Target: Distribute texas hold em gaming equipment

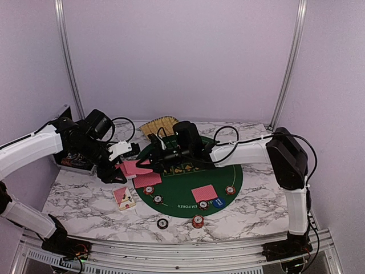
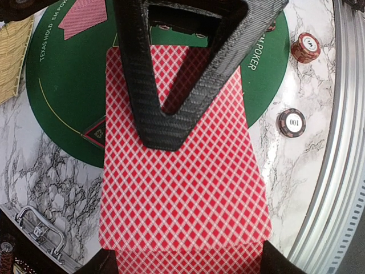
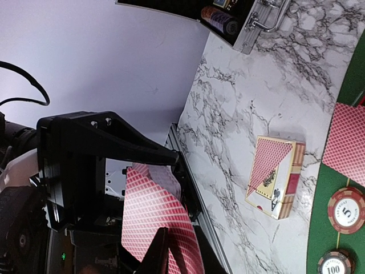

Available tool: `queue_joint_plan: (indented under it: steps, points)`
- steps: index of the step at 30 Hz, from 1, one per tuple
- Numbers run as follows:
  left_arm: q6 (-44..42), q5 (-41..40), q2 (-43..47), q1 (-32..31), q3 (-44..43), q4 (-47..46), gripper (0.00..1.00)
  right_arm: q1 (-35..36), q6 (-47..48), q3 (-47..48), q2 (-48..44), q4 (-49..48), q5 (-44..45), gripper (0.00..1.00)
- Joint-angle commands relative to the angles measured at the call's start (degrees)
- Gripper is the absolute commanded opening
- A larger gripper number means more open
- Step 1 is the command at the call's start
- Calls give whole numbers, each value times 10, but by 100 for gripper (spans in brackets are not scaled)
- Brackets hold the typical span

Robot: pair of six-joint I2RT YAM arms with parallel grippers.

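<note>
red-backed cards (image 2: 183,194) clamped in left gripper (image 1: 121,169) | right gripper (image 1: 149,162) atop them, closure unclear | green mat (image 1: 178,197): dealt cards (image 1: 204,193) on it, chips (image 1: 197,220) around; more to deal

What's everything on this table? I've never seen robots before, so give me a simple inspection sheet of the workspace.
Surface: marble-look table with a round green poker mat.
Job's things: card stack; loose cards on the mat; chips on and off it; blue button.
Clutter: card box, woven basket, metal case.
Grippers: left gripper shut on the card stack; right gripper at its edge, grip unclear.
Cables: black cables looping along both arms.
Surroundings: plain walls, metal posts.
</note>
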State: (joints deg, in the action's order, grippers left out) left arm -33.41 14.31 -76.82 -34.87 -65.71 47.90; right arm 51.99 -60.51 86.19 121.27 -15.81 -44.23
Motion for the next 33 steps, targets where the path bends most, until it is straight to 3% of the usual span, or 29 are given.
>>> queue_joint_plan:
  steps: [1, 5, 12, 19, 23, 26, 33]
  points:
    - [1, 6, 6, 2, -5, -7, 0, -4, 10, -11, -16, 21, 7, 11]
    - [1, 5, 5, 2, -4, -7, 0, -7, 10, -18, -24, 26, 5, 3]
    - [0, -6, 9, 2, 4, -7, 0, -36, 48, -52, -69, 76, 14, 1]
    - [-1, -8, 11, 2, 8, -6, 0, -73, 134, -49, -106, 212, 50, 0]
    - [0, -9, 12, 3, 8, -6, 0, -76, 260, 29, -97, 357, 148, 0]
    - [2, -12, 11, 4, 8, -6, 0, -72, 351, 97, -85, 446, 280, 0]
    - [2, -12, 10, 6, 8, -3, 0, -37, 526, 157, -72, 473, 526, 0]
